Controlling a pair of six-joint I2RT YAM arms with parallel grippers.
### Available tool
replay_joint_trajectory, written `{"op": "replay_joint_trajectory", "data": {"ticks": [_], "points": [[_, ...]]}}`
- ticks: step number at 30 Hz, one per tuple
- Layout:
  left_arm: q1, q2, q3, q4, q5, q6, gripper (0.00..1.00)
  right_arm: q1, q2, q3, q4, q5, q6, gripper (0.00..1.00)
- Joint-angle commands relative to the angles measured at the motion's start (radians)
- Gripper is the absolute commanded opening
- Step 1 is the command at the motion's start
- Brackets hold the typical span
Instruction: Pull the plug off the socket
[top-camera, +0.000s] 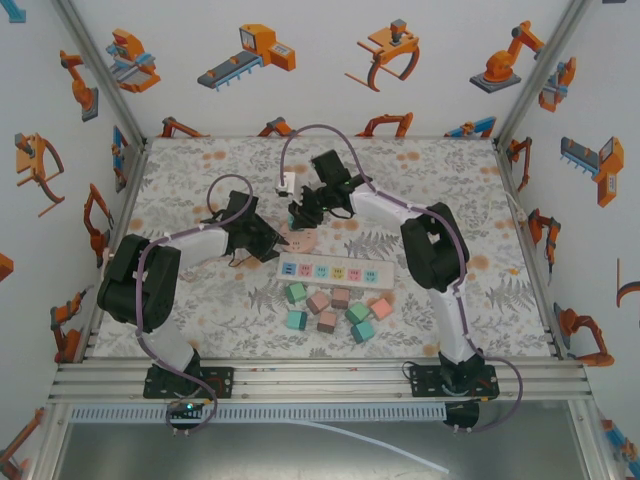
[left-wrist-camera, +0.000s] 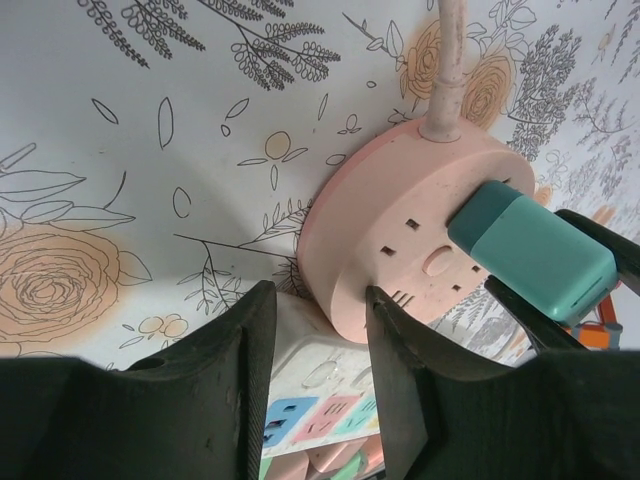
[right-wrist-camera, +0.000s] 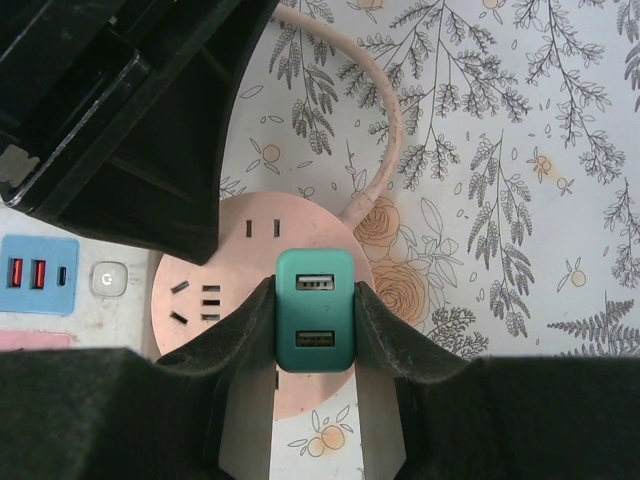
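The teal plug (right-wrist-camera: 315, 310) is a small rounded block with two USB ports stacked on its top face. It sits plugged into the round pink socket (right-wrist-camera: 205, 300), near the edge of the disc. The socket is a flat, pale pink disc with groups of dark slots spread over its face, and a pink cable (right-wrist-camera: 385, 130) leaves its rim and curves away over the floral table cover (right-wrist-camera: 520, 150).

In the top view the socket lies near the middle of the table, just beyond the left end of the white power strip (top-camera: 335, 272). The strip carries a row of pastel squares, and its blue end square holds red USB ports. A loose cluster of pastel blocks (top-camera: 330, 310) lies on the near side of the strip.

The right gripper (right-wrist-camera: 315, 295) comes down over the socket, and its two dark fingers (right-wrist-camera: 255, 325) are clamped against opposite sides of the teal plug.

The left gripper (left-wrist-camera: 320, 300) reaches in from the left. Its fingers stand a little apart, with the socket's rim and the end of the power strip showing through the gap. I cannot tell whether they pinch the rim.
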Motion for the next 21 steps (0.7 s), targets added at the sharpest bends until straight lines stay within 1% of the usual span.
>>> {"op": "replay_joint_trajectory", "data": {"ticks": [1, 3, 5, 8, 10, 12, 15, 16, 17, 19, 20, 21], "points": [[0.001, 0.031, -0.008, -0.128, -0.090, 0.005, 0.40, 0.014, 0.013, 0.073, -0.065, -0.016, -0.008, 0.03], [0.002, 0.031, -0.005, -0.135, -0.095, 0.001, 0.39, 0.036, 0.009, 0.063, -0.113, 0.019, -0.099, 0.03], [0.001, 0.037, 0.000, -0.145, -0.102, -0.004, 0.39, 0.051, 0.002, 0.044, -0.132, 0.068, -0.155, 0.03], [0.003, 0.051, 0.014, -0.163, -0.116, -0.007, 0.38, 0.056, -0.027, 0.014, -0.122, 0.070, -0.172, 0.01], [0.003, 0.067, 0.027, -0.172, -0.129, -0.006, 0.37, 0.051, -0.051, -0.001, -0.066, 0.038, -0.099, 0.00], [0.003, 0.084, 0.043, -0.176, -0.133, 0.002, 0.36, 0.035, -0.059, -0.001, 0.011, -0.021, 0.029, 0.00], [0.004, 0.102, 0.060, -0.187, -0.143, 0.002, 0.35, 0.017, -0.063, -0.052, 0.208, -0.086, 0.245, 0.00], [0.004, 0.106, 0.061, -0.188, -0.144, 0.000, 0.35, 0.020, -0.062, -0.066, 0.225, -0.076, 0.243, 0.00], [0.004, 0.106, 0.061, -0.188, -0.147, -0.001, 0.35, 0.032, -0.062, -0.066, 0.188, -0.047, 0.183, 0.00], [0.006, 0.106, 0.060, -0.187, -0.152, -0.001, 0.35, 0.072, -0.052, -0.048, 0.054, 0.057, 0.010, 0.00], [0.008, 0.108, 0.060, -0.189, -0.154, -0.001, 0.35, 0.083, -0.049, -0.044, 0.028, 0.080, -0.025, 0.00], [0.009, 0.109, 0.060, -0.190, -0.155, 0.000, 0.35, 0.086, -0.054, -0.049, 0.024, 0.069, -0.033, 0.00]]}}
